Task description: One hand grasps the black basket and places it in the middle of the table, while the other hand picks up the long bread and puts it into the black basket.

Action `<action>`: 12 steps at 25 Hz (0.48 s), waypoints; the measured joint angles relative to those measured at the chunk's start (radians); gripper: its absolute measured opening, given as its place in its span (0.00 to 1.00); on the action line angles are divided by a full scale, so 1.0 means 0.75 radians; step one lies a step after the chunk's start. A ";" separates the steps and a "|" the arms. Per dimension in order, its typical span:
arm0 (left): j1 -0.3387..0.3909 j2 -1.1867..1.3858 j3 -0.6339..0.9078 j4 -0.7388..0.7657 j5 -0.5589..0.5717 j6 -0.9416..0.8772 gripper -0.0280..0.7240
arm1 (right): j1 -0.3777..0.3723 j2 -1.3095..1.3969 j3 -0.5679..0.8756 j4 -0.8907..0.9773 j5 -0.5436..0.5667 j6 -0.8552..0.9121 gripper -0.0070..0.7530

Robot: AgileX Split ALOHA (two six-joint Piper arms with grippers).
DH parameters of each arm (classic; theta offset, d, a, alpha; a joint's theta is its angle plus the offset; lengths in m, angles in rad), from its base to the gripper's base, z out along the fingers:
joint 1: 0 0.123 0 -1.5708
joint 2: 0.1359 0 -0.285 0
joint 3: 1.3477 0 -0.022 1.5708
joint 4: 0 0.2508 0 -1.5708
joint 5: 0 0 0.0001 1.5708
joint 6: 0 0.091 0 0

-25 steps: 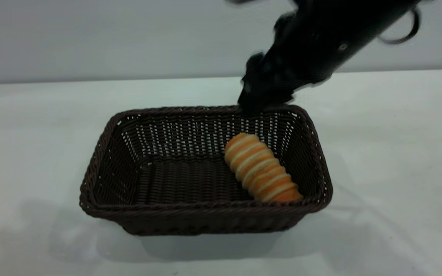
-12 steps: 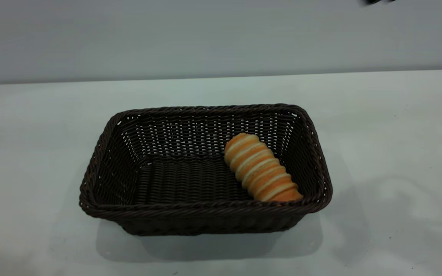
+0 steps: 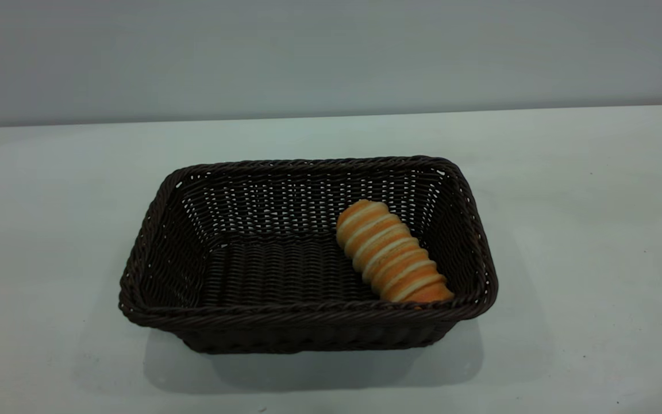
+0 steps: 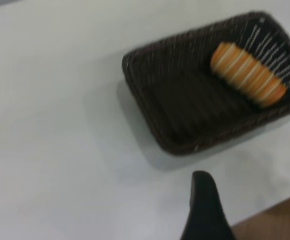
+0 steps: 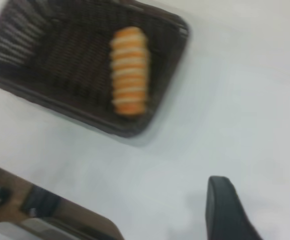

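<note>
The right arm has gone from the exterior view. The basket (image 3: 308,253) is sitting mid-tabletop (image 3: 584,230), the bread (image 3: 391,253) lying at its right end. Both tools are hanging well apart from it, the right tool (image 5: 257,210) standing released; the left tool's (image 4: 205,210) grip I cannot tell.

A: What stands at the far side?

B: 1 plain grey wall (image 3: 331,57), running the full width from left to right.

A: Anything else?

B: The right wrist view shows a brown, wood-coloured surface (image 5: 70,215) with 2 dark blurred items (image 5: 40,202) on it and something pale (image 5: 5,232) near them. I cannot tell what they are. The left wrist view shows 1 brown patch (image 4: 277,220) too.
</note>
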 joint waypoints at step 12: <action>0.000 -0.226 0.206 0.089 0.146 -0.112 0.77 | 0.000 -0.556 0.281 -0.111 0.131 0.160 0.45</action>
